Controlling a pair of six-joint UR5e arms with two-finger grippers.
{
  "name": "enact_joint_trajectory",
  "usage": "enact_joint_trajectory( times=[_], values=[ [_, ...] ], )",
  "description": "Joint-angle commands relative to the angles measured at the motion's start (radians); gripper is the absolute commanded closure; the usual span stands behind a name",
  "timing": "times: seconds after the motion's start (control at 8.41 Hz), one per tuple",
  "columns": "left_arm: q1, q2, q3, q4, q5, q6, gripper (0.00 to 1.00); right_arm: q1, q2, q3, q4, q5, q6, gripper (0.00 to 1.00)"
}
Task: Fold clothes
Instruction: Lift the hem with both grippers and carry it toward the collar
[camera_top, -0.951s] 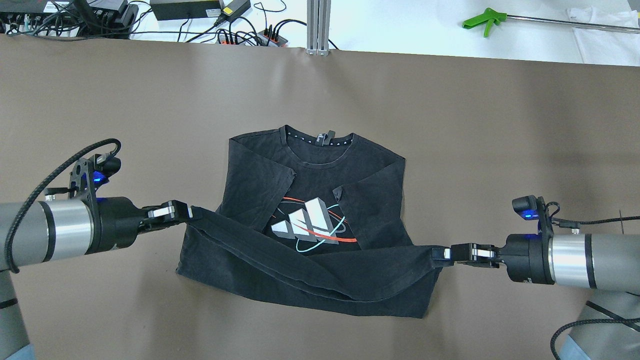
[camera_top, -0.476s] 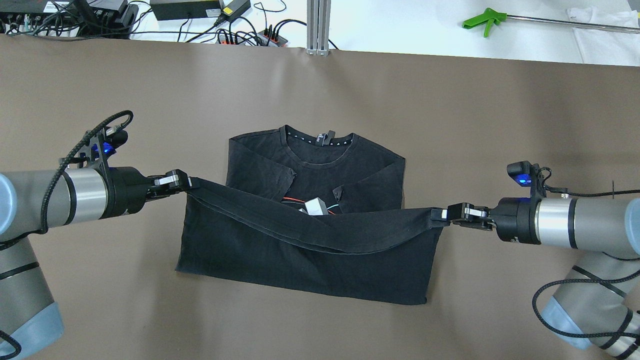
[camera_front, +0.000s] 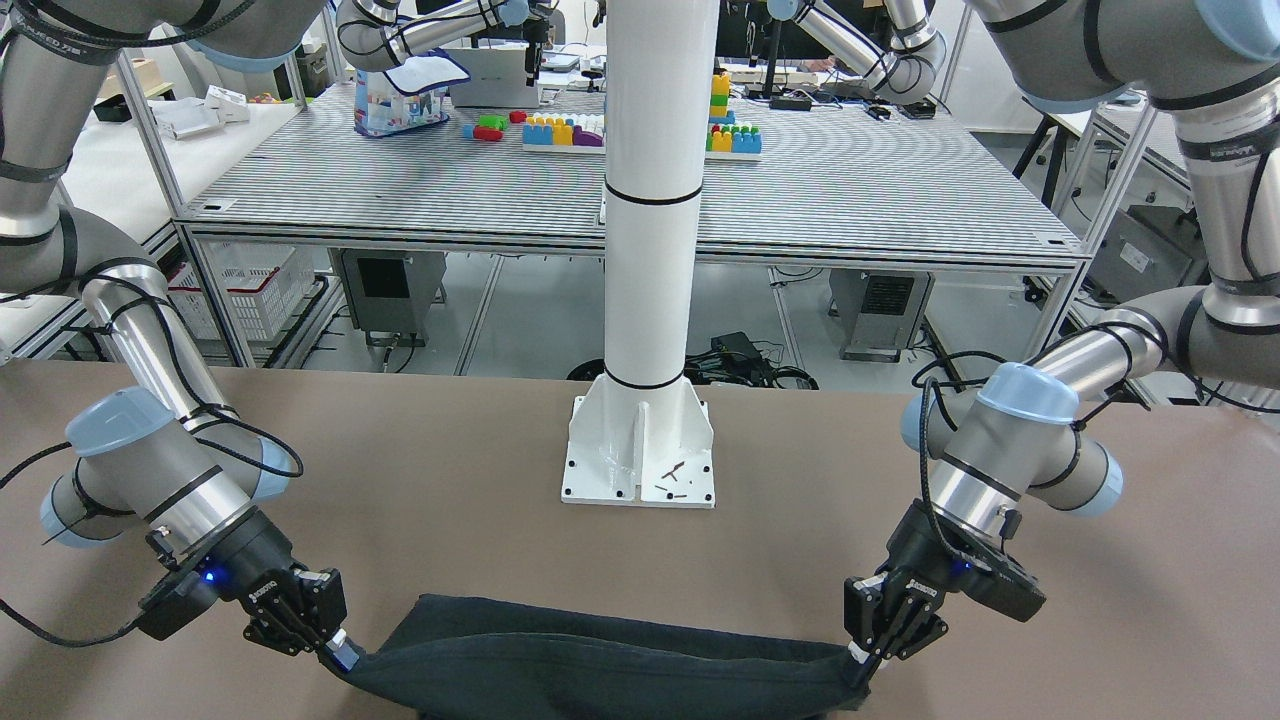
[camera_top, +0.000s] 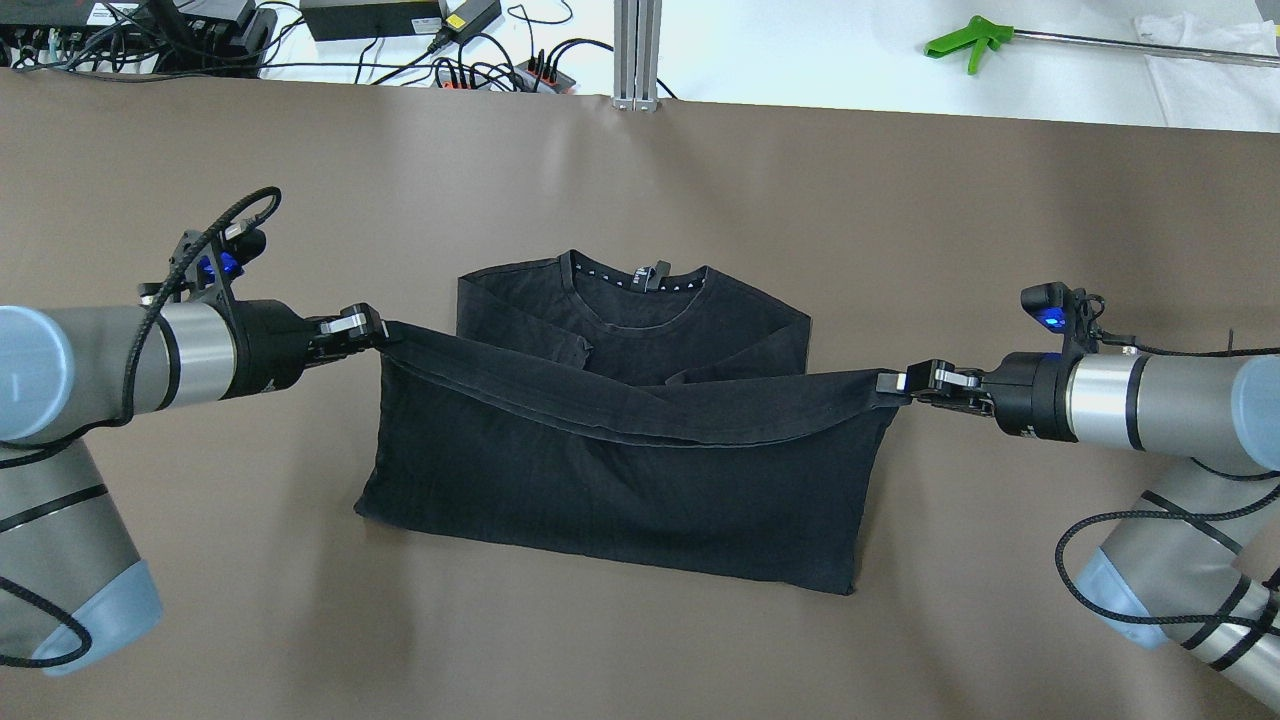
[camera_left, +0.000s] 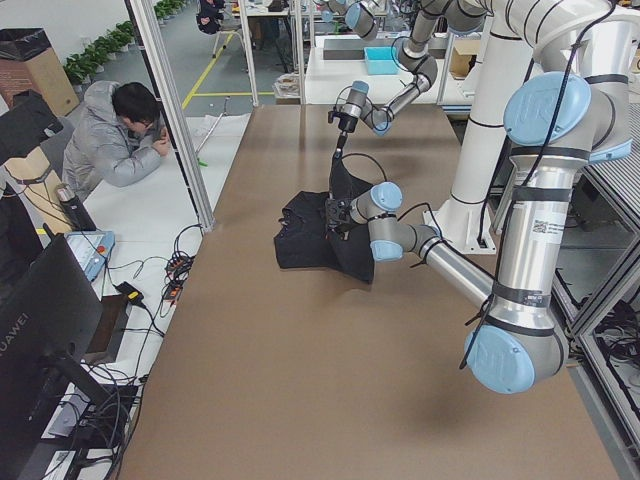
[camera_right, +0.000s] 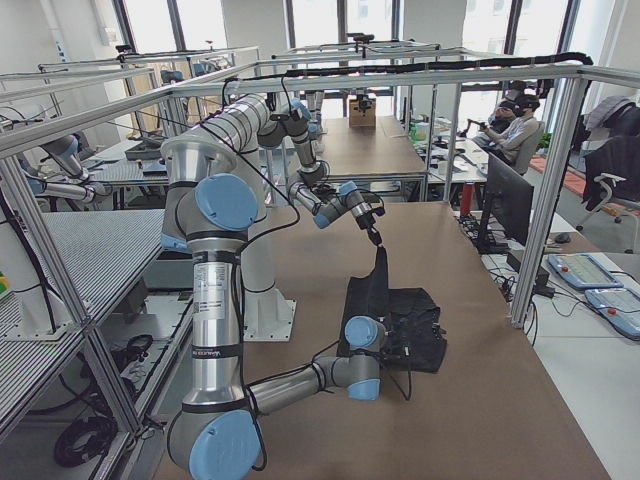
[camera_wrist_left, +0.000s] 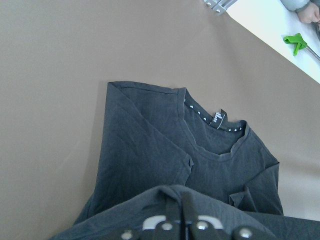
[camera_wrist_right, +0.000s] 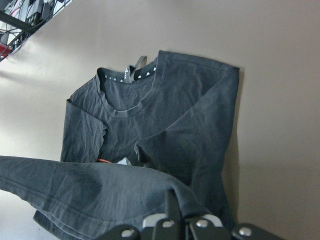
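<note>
The clothes are one black T-shirt (camera_top: 620, 490) lying on the brown table, collar (camera_top: 640, 290) at the far side and sleeves folded inward. My left gripper (camera_top: 383, 330) is shut on the left corner of the bottom hem. My right gripper (camera_top: 886, 382) is shut on the right corner. The hem hangs as a raised, sagging band between them, across the chest just below the collar. In the front-facing view the lifted fabric (camera_front: 600, 660) spans from the right gripper (camera_front: 340, 655) to the left gripper (camera_front: 860, 668). Both wrist views show the collar beyond the pinched cloth (camera_wrist_left: 165, 205) (camera_wrist_right: 100, 185).
A white pillar with its base plate (camera_front: 640, 470) stands at the robot's side of the table. Cables and power supplies (camera_top: 400, 20), an aluminium post (camera_top: 637, 50), a green tool (camera_top: 965, 45) and a white cloth (camera_top: 1200, 70) lie beyond the far edge. A person (camera_left: 110, 140) sits beside the table.
Both grippers carried the hem away from the robot toward the collar. The folded layer now covers the chest print, and the near fold edge has shifted farther from the robot.
</note>
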Motion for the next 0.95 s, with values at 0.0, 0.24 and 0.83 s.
enact_joint_trajectory(
  times=[0.0,0.24,0.83],
  values=[
    [-0.039,-0.071,0.140,-0.005,-0.002,0.008,1.00,0.006,0.024,-0.064,0.001,-0.058,-0.003,1.00],
    [-0.053,-0.070,0.192,-0.005,-0.006,0.049,1.00,0.006,0.025,-0.094,0.001,-0.089,-0.003,1.00],
    [-0.070,-0.126,0.266,-0.002,-0.006,0.066,1.00,0.005,0.102,-0.156,-0.002,-0.137,0.016,1.00]
  ],
)
